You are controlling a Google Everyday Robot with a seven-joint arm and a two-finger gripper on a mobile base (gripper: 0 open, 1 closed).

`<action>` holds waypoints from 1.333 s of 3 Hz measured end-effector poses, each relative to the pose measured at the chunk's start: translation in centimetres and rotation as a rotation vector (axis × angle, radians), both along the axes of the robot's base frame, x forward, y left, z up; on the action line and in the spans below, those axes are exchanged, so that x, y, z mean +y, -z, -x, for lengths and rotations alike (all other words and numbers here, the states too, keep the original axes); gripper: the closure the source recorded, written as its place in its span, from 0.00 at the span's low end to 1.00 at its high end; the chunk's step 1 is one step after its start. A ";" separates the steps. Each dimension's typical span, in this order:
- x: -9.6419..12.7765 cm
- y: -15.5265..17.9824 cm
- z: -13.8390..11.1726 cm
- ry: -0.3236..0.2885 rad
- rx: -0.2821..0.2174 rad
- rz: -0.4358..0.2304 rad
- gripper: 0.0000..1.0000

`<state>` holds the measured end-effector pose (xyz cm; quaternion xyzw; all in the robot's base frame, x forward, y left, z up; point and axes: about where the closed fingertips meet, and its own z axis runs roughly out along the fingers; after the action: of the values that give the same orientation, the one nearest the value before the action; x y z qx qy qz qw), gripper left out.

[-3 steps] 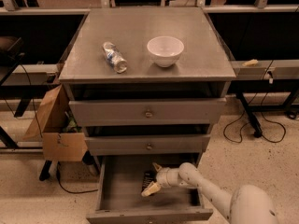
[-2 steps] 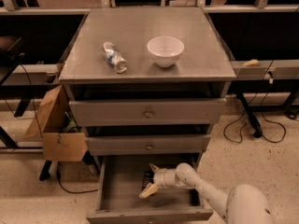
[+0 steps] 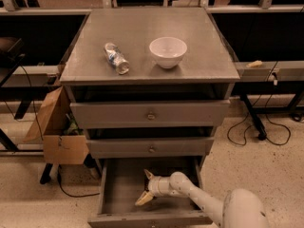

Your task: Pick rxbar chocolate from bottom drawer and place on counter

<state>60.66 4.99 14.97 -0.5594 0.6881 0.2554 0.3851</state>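
Observation:
The bottom drawer [image 3: 118, 194] is pulled out below two shut grey drawers. My gripper [image 3: 145, 187] is inside it, near the middle of the drawer floor, pointing left. Its two pale fingers [image 3: 143, 199] are spread apart with nothing visibly between them. My white arm [image 3: 199, 203] reaches in from the lower right. I cannot make out the rxbar chocolate; it may be hidden by the gripper or lost in the drawer's shadow. The counter [image 3: 199, 42] is the flat grey top of the cabinet.
A white bowl [image 3: 167, 52] and a silver can lying on its side rest on the counter. A cardboard box [image 3: 54, 127] stands left of the cabinet. Cables [image 3: 259, 132] trail on the floor to the right.
The gripper has shifted a little to the left inside the bottom drawer, and its fingers stay spread. Nothing on the counter moved.

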 end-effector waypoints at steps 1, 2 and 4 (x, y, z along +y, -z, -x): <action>0.3 0.3 -0.8 0.021 -0.048 0.016 0.00; -0.4 0.7 -2.0 0.046 -0.079 0.046 0.00; -1.7 3.3 -2.9 0.030 -0.082 0.098 0.00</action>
<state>63.61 3.30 11.66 -0.5774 0.6916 0.1926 0.3889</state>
